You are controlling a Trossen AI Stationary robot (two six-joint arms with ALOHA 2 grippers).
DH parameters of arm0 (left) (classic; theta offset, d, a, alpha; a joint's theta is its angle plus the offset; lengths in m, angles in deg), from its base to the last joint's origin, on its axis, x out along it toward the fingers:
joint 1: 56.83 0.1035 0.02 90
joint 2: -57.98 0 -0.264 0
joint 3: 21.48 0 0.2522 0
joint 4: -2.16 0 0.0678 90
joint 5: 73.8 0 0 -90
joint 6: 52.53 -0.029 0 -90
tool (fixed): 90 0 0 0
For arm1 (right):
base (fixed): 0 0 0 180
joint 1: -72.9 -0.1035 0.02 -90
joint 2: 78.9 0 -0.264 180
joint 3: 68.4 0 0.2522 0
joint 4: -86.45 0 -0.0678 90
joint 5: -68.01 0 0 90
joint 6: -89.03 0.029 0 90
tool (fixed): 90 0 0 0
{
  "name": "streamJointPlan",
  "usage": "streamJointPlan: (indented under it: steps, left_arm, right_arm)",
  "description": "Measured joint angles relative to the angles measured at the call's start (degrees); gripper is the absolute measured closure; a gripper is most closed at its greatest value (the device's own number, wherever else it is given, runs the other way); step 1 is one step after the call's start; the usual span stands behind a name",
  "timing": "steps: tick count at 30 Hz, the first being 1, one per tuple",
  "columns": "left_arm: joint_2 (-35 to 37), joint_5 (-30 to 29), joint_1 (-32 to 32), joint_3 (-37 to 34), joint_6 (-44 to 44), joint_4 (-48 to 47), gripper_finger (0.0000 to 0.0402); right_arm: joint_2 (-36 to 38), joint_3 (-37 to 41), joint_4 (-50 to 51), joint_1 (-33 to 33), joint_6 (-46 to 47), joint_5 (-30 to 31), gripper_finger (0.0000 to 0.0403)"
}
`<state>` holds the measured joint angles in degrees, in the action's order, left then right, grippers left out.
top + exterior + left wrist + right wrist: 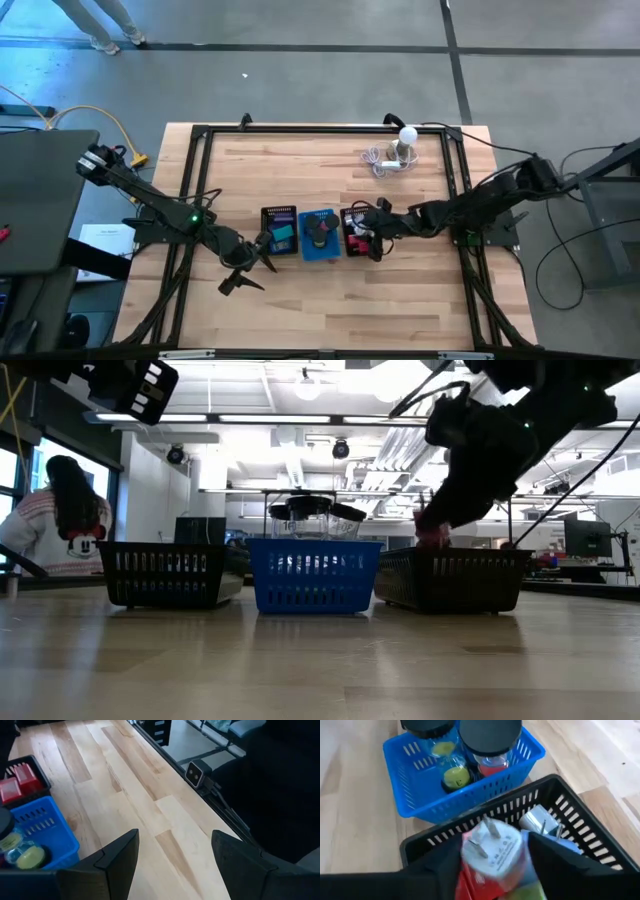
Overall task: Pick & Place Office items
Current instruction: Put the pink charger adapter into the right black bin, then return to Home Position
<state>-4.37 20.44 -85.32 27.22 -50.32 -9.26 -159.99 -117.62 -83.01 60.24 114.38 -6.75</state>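
While I hold the right tool (495, 857) over the right-hand black tray (570, 805), its fingers sit on either side of a red-and-white adapter block (492, 852) with metal prongs; they look to be just easing off it, so I judge this is the drop and the block is about to settle among the grey pieces (540, 822) already in that tray. I keep it just above the rim so the block lands within the walls rather than bouncing out. The three trays stand in a row mid-desk: the left black tray (279, 233) with teal and purple items, the blue tray (319, 235) with clear jars with black lids (490, 732), then the right one. My left tool (250, 268) waits with fingers apart above bare desk (125, 795), just near-left of the left tray, carrying nothing. At the far right of the desk, a white bulb with its coiled cable (400, 148) lies well clear. What could snag is the tray's slatted wall as I lift the right tool away
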Motion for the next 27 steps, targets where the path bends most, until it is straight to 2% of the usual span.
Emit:
streamJointPlan:
  steps: [5,7,10,14,17,22,27]
  left_arm:
    - [0.0,0.1,0.0,0.0,0.2,-0.2,0.0161]
    - [0.0,0.1,-0.1,0.0,0.3,-0.1,0.0161]
    - [0.0,0.1,-0.1,0.0,0.4,-0.2,0.0161]
    - [0.0,0.1,-0.1,0.0,0.7,-0.2,0.0161]
    - [0.0,0.1,0.0,0.0,1.8,-0.2,0.0161]
    - [2.6,0.0,1.8,0.0,1.8,-2.0,0.0161]
    - [10.8,0.0,6.6,0.0,-1.7,-9.3,0.0161]
  right_arm:
    - [-0.5,-0.1,-0.4,0.0,0.5,0.0,0.0123]
    - [-0.5,-0.1,-0.7,0.0,0.3,0.5,0.0099]
    - [-0.3,-0.1,-1.4,0.0,-0.3,4.7,0.0078]
    - [2.4,-0.4,-2.9,0.0,-3.9,8.5,0.0077]
    - [5.6,-1.2,-2.7,-0.2,-6.9,9.1,0.0086]
    - [14.5,-1.9,-2.5,-0.6,-9.7,3.8,0.0107]
    - [24.9,-1.9,4.0,-0.6,-11.0,-0.8,0.0153]
